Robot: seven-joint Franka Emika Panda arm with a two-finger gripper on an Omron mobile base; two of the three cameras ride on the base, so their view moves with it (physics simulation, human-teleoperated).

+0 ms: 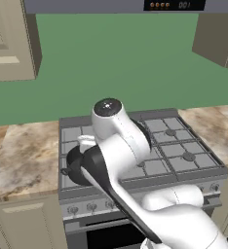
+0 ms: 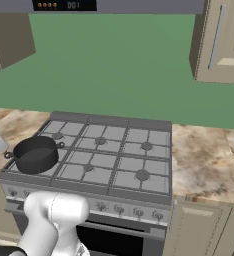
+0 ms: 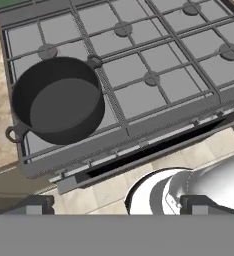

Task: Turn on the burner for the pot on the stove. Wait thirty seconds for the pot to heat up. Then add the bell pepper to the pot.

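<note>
A green wall backs this kitchen, with beige cabinets to either side and a marbled beige worktop [image 2: 209,160] flanking the stove [image 2: 114,150]. The stove is a grey steel range with 6 burners under grid grates, a row of knobs [image 2: 119,209] along its front and a black oven door [image 2: 109,240] below. In the hand view the tool [image 3: 114,205] hangs above and in front of the stove's front edge, looking down at it; its 2 dark fingertips [image 3: 31,205] sit wide apart at the bottom of that view, with nothing between them. The pot [image 3: 56,100], squat, dark grey and empty, stands on the front left burner, ahead of the tool and off to its left, one small side handle [image 3: 14,133] pointing toward the front left corner.
</note>
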